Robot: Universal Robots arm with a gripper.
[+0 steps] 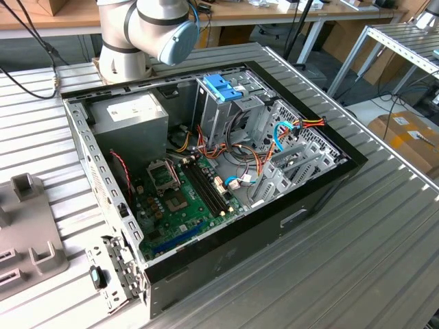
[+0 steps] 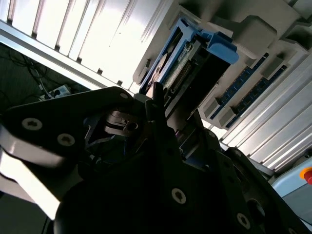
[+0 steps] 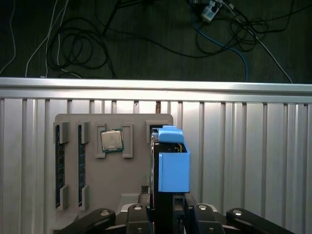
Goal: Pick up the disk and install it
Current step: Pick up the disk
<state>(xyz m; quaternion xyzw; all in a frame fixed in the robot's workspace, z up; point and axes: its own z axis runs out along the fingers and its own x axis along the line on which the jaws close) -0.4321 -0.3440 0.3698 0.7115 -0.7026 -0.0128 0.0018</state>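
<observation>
My tool (image 3: 165, 207) is right at the near end of the disk (image 3: 173, 168), which stands on edge with its light-blue carrier rail facing the first wrist view. I cannot tell whether I am clamped on it or only set close around it. In the second wrist view the black body of my tool (image 2: 163, 105) comes up against the disk (image 2: 195, 53), whose blue rail runs along its edge with a strip of connector pins showing beside it. The disk is at the grey holder tray (image 3: 112, 185), over the slot at one side of it. Whether it is seated there or raised a little, I cannot say. On the same tray a square processor chip (image 3: 111, 141) lies flat in its own pocket just beside the disk, and two memory sticks (image 3: 59, 165) sit in slots on the far side of the chip. The tray rests on the ribbed metal tabletop (image 3: 253, 161), with loose cables (image 3: 73, 44) on the dark floor past its edge. In the exterior view my arm (image 1: 147, 27) rises from its base behind the open computer case (image 1: 302, 205). Inside are a green motherboard (image 1: 185, 199), a grey power-supply box (image 1: 130, 116) and a metal cage topped with a blue bracket (image 1: 223, 88) — and part of the holder tray (image 1: 27, 233) lies at the exterior view's left.
</observation>
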